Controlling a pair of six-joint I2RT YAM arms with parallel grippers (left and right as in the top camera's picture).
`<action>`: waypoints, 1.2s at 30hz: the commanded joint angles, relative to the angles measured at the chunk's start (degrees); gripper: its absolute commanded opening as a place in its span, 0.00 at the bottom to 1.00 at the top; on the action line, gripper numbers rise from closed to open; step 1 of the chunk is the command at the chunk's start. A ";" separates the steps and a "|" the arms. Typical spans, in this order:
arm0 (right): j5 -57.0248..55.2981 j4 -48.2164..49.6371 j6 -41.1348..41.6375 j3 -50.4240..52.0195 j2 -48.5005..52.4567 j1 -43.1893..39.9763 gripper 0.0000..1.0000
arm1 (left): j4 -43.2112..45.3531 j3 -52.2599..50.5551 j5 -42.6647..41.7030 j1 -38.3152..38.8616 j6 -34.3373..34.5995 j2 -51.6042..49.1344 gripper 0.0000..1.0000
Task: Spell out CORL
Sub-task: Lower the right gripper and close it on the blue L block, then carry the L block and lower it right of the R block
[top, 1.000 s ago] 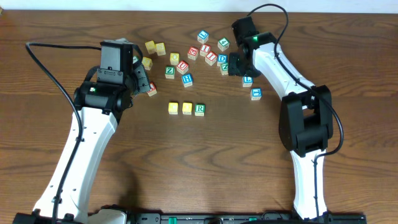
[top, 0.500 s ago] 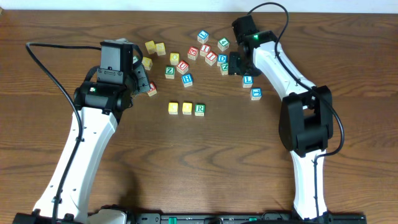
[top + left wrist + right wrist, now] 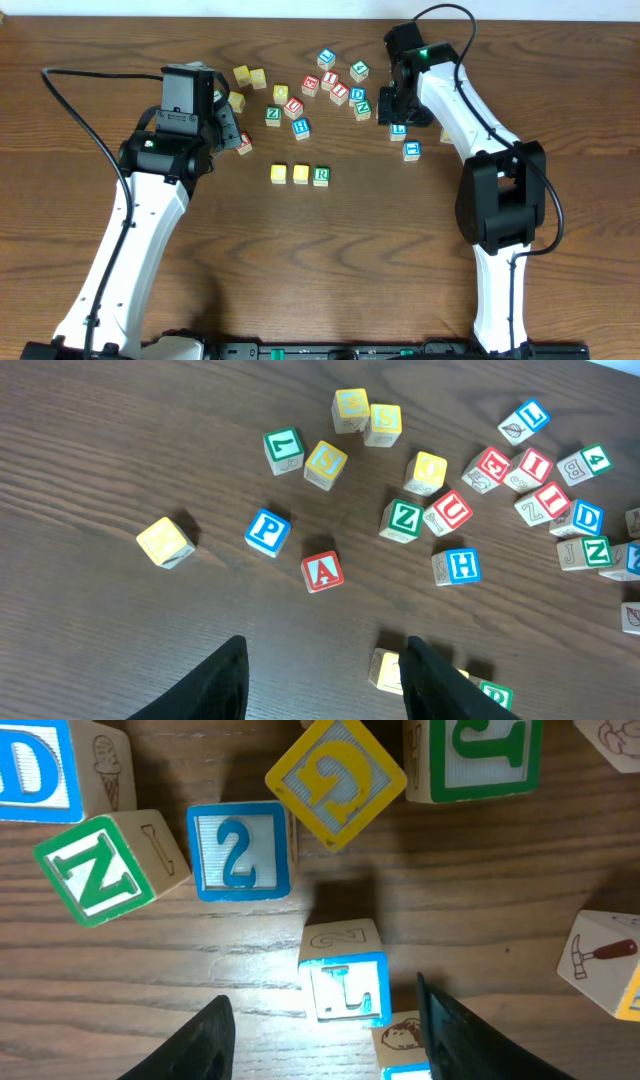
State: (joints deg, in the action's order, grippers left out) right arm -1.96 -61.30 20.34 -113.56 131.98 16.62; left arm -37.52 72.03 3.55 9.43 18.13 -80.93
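Dark wood table [image 3: 380, 250] is strewn w/ letter cubes at far centre. Nearer, a short row is laid left to right: pale yellow cube [image 3: 279, 173], 2nd yellow cube [image 3: 301, 173] (letters too faint to be read), green R cube [image 3: 321, 176]. Blue L cube [image 3: 345, 988] is found far-right of the row, well apart, flanked by right gripper [image 3: 323, 995]; jaws are spread, cube not touched. Left gripper [image 3: 325, 650] is seen open over bare wood near red A cube [image 3: 323, 571], nothing gripped.
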 commanded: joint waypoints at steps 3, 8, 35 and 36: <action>-0.50 1.29 -0.72 0.48 3.17 -0.09 0.49 | -0.20 0.94 0.35 -0.15 -0.52 -0.44 0.48; -0.55 1.51 -1.27 0.61 4.11 -0.09 0.42 | -0.17 0.94 0.35 -0.15 -0.52 -0.44 0.48; 1.11 -3.45 -2.19 -1.25 -6.95 1.53 0.19 | 0.28 0.94 0.35 -0.15 -0.52 -0.44 0.48; 2.01 -3.98 -2.16 -1.25 -7.06 2.05 0.19 | 0.28 0.94 0.35 -0.15 -0.52 -0.44 0.48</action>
State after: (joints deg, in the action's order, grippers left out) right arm -1.74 -64.27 18.59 -113.60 127.50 17.04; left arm -37.23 72.03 3.55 9.43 18.13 -80.95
